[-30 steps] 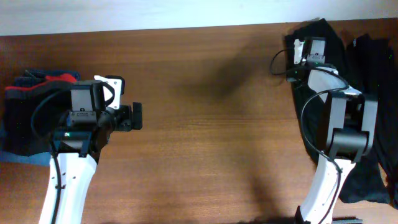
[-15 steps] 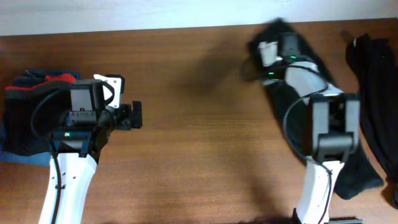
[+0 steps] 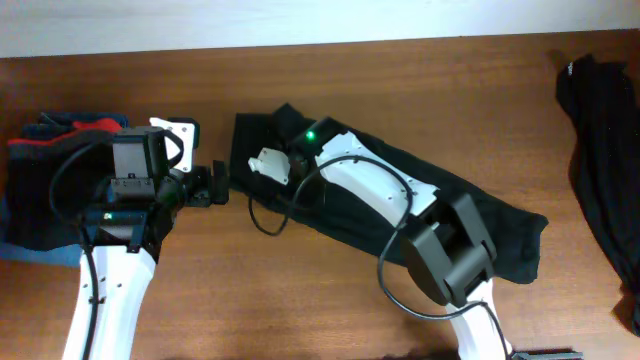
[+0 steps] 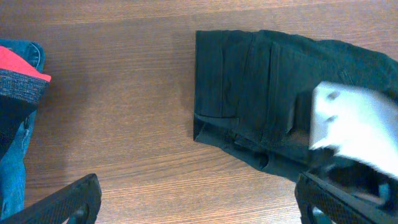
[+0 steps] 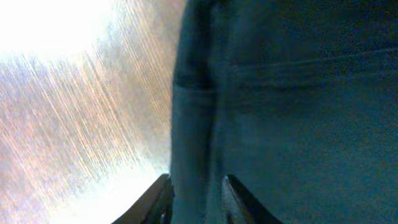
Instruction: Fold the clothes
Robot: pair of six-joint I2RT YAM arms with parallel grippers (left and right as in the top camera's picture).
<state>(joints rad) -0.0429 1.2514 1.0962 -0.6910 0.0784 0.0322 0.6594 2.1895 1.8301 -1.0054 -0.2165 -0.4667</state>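
Note:
A pair of black pants [image 3: 490, 220] lies stretched across the table's middle, waistband end at the left. My right gripper [image 3: 290, 162] is opening just above the pants near the waistband. In the right wrist view the fabric [image 5: 298, 93] lies beyond the parted fingers. My left gripper [image 3: 218, 186] is open and empty, just left of the waistband. In the left wrist view the pants [image 4: 242, 93] lie ahead of the open gripper [image 4: 199, 202], apart from it, and the white right wrist [image 4: 351, 124] is over them.
A stack of folded clothes [image 3: 45, 170], red, black and blue, lies at the far left under my left arm; it also shows in the left wrist view [image 4: 18, 74]. Another black garment [image 3: 600, 150] lies at the right edge.
My right gripper has swept from the far right to the centre-left, dragging the black pants with it and stretching them out. My left arm has not moved.

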